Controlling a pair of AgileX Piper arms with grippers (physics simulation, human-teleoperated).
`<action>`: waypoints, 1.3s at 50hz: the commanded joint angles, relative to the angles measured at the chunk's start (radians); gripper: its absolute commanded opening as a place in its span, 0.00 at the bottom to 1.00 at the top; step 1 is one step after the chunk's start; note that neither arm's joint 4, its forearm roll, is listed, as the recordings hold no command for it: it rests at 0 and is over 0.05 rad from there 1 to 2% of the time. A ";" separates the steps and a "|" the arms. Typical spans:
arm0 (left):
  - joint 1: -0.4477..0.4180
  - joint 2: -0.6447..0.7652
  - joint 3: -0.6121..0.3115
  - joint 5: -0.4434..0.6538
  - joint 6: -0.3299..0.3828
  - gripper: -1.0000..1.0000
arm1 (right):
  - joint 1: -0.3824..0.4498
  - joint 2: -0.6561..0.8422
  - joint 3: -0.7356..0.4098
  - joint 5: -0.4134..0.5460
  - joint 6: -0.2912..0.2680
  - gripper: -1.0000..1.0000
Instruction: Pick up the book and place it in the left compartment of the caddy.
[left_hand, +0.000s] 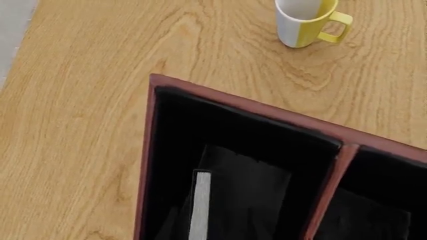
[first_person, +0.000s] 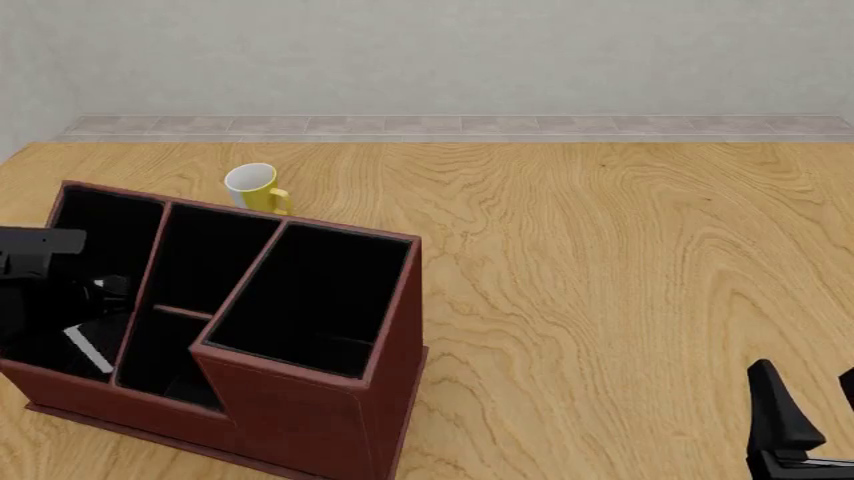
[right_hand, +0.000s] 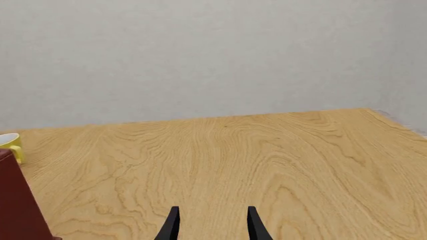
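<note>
The dark red-brown caddy (first_person: 314, 405) stands at the table's front left. The book (first_person: 88, 347) is down inside the left compartment (first_person: 107, 215), tilted, with its white page edge showing. In the left wrist view the book (left_hand: 200, 207) appears edge-on against the black lining, just inside the caddy's (left_hand: 267, 106) rim. My left gripper (first_person: 104, 292) reaches into that compartment above the book, but its black fingers merge with the dark interior. Near the front right corner of the table, far from the caddy, my right gripper (first_person: 814, 412) hangs open and holds nothing. Its fingers (right_hand: 172, 226) stand apart.
A yellow and white mug (first_person: 254, 187) stands upright just behind the caddy; the mug (left_hand: 303, 22) is also in the left wrist view and at the edge of the right wrist view (right_hand: 8, 142). A grey wall runs behind the table.
</note>
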 joint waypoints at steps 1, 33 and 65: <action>-0.004 -0.003 0.003 -0.001 0.002 1.00 | -0.001 0.000 -0.001 0.000 0.001 1.00; -0.005 -0.023 0.004 0.004 0.008 1.00 | -0.004 0.000 -0.001 -0.002 0.006 1.00; -0.017 -0.061 -0.006 0.024 0.013 1.00 | -0.003 0.000 -0.002 -0.001 0.007 1.00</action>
